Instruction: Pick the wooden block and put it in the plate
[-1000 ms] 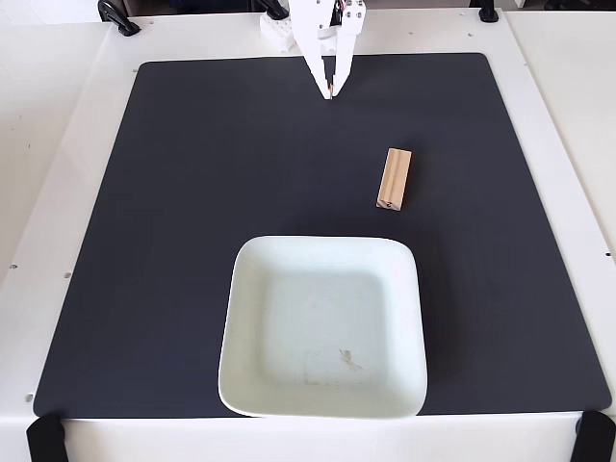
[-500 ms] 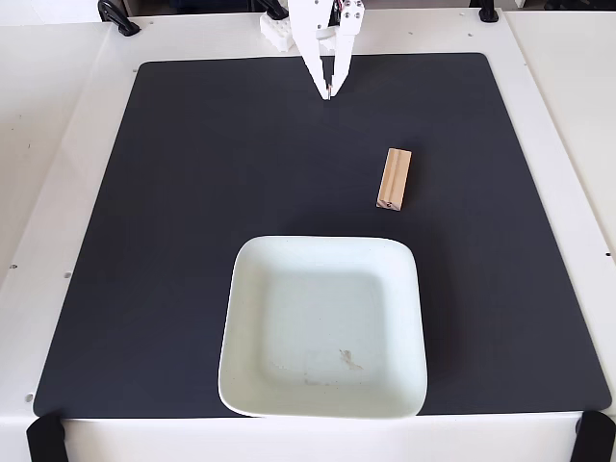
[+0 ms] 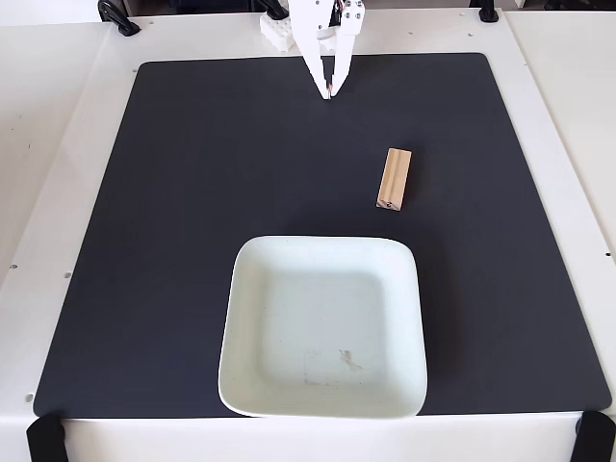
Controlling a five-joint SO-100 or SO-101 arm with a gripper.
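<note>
A large black mat point(image 3: 241, 173) lies flat on the white table point(image 3: 48, 144), covering most of it. Black clamps sit at the table's corners: 11 o'clock point(image 3: 117, 19), 1 o'clock point(image 3: 489, 13), 7 o'clock point(image 3: 43, 438), 5 o'clock point(image 3: 595, 438).

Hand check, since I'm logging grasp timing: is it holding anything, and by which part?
Nothing is held. The hand hangs shut and empty; the wooden block lies apart on the mat.
</note>
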